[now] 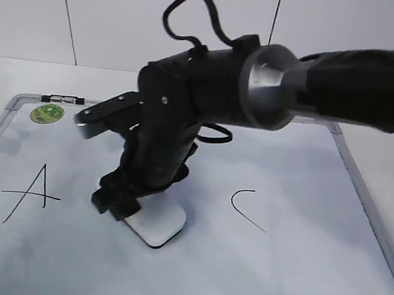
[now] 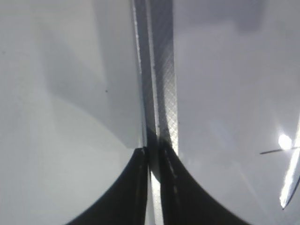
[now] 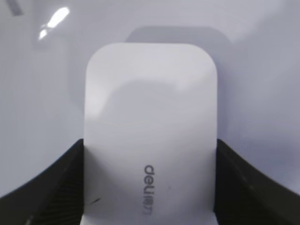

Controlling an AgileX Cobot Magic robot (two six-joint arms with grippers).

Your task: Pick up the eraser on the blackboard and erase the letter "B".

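The white eraser (image 1: 156, 225) lies flat on the blackboard (image 1: 274, 284), between the drawn "A" (image 1: 33, 193) and "C" (image 1: 245, 208). My right gripper (image 1: 133, 208) reaches across from the right and is shut on it. In the right wrist view the eraser (image 3: 150, 117) fills the space between the two black fingers (image 3: 61, 183), its grey lettering facing up. The letter "B" is hidden; the arm and eraser cover that spot. My left gripper (image 2: 153, 157) is shut on the board's grey metal frame (image 2: 159, 84).
A round green sticker (image 1: 48, 113) sits in the board's far left corner, beside a small clip (image 1: 62, 99) on the frame. The right arm's thick body (image 1: 282, 86) spans the board's upper middle. A white wall stands behind the table.
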